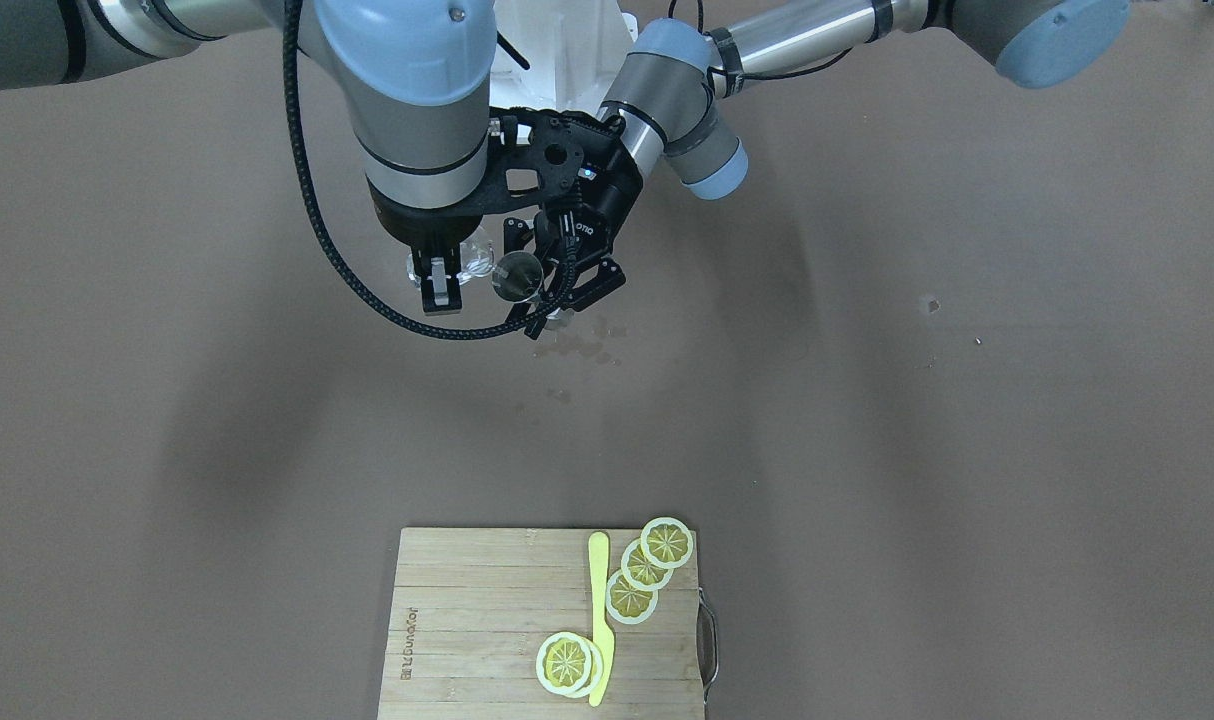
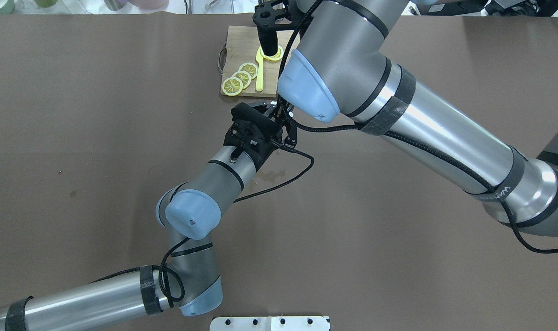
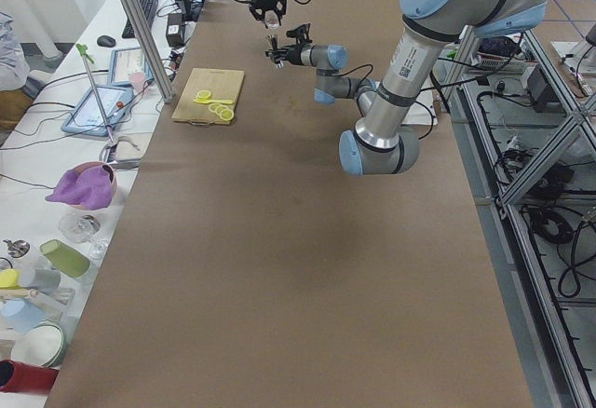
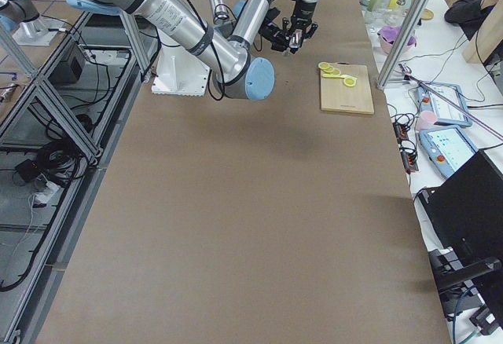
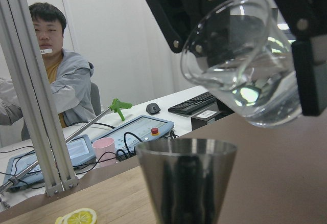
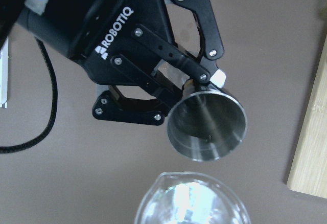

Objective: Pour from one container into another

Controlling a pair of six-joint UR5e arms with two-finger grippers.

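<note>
You have a brown table (image 1: 967, 450) carrying a wooden cutting board (image 1: 467, 610) at its operator-side edge, and small dark spots (image 1: 579, 345) near the middle.

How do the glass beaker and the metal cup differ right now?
The glass beaker is clear; the metal cup is opaque steel. The beaker is tilted, while the cup stands about upright below it. The right gripper holds the beaker; the left gripper holds the cup. Both are open-topped and held off the table.
</note>
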